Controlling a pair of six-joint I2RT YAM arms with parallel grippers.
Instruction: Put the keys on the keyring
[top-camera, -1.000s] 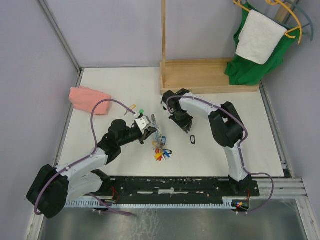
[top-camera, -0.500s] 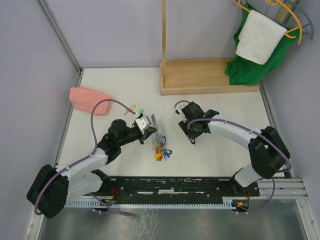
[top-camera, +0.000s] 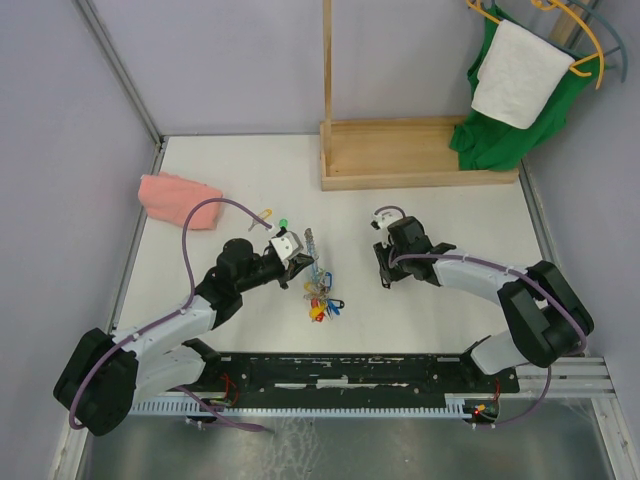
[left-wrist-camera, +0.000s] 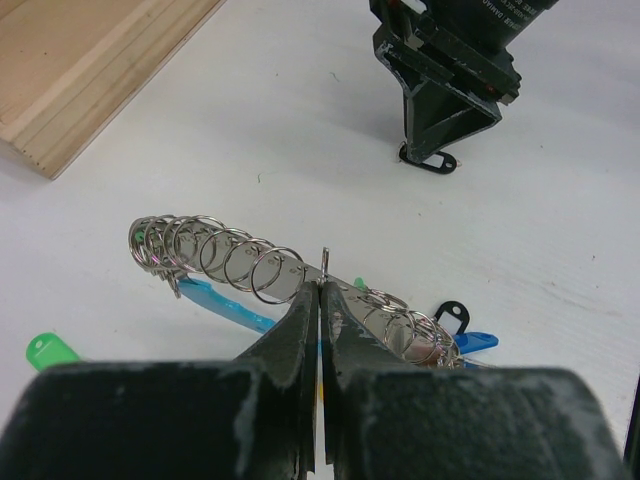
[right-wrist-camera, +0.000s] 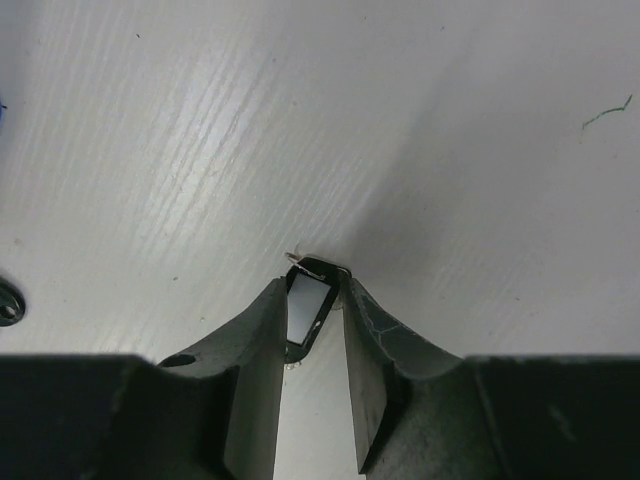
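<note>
my left claw (left-wrist-camera: 320, 292) is pressed together on the wire of the keyring (left-wrist-camera: 215, 255), pinching it just past the end of a row of small rings. in the left wrist view those rings run off toward the left of the frame, more rings crowd the wire on the right, and blue tags poke out below.

seen from above, the keyring lies on the white table (top-camera: 470, 210) a little left of the frame's centre, with its bunch of coloured tags toward the bottom of the picture.

my right claw (right-wrist-camera: 315, 283) is down at the table, just right of centre in the top view. its fingers stand either side of the head of the black key (right-wrist-camera: 308, 305). the head sits in the gap, close against the finger on the left of the right wrist frame. i cannot tell whether i am truly squeezing it or only framing it. the black key lies apart from the keyring, to its right.

a green key (top-camera: 283, 224) and a yellow key (top-camera: 264, 214) lie near each other just above my left claw. a pink cloth (top-camera: 178, 197) sits at the table's left edge, and a wooden rack (top-camera: 420, 150) stands along the top.
</note>
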